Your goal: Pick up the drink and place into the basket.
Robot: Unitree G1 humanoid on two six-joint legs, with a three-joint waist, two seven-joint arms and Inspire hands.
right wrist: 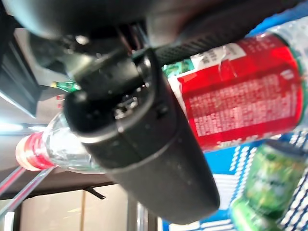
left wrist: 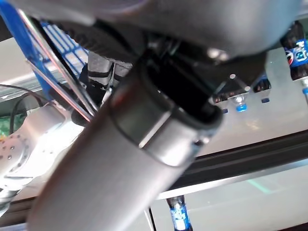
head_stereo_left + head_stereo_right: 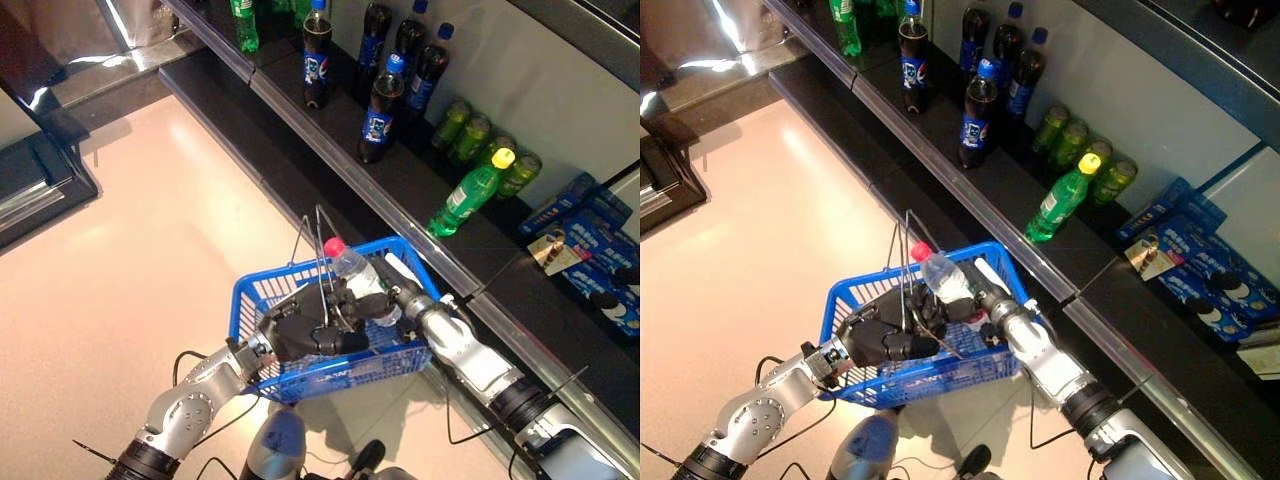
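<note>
A clear drink bottle [image 3: 352,268] with a red cap and red label [image 1: 240,91] lies tilted just over the blue wire-handled basket [image 3: 330,375]. My right hand [image 3: 378,302] is shut on it, the thumb [image 1: 144,144] curled across its body. My left hand [image 3: 310,335] sits at the basket's near side, curled where the metal handles [image 3: 320,240] rise, and carries the basket above the floor. Green cans [image 1: 269,178] lie inside the basket below the bottle.
A long low shelf [image 3: 330,150] runs along the right. On it stand dark cola bottles [image 3: 378,110], green cans [image 3: 470,135], a green bottle [image 3: 468,195] and blue boxes [image 3: 590,240]. A dark cabinet [image 3: 30,170] stands at the far left on pale floor.
</note>
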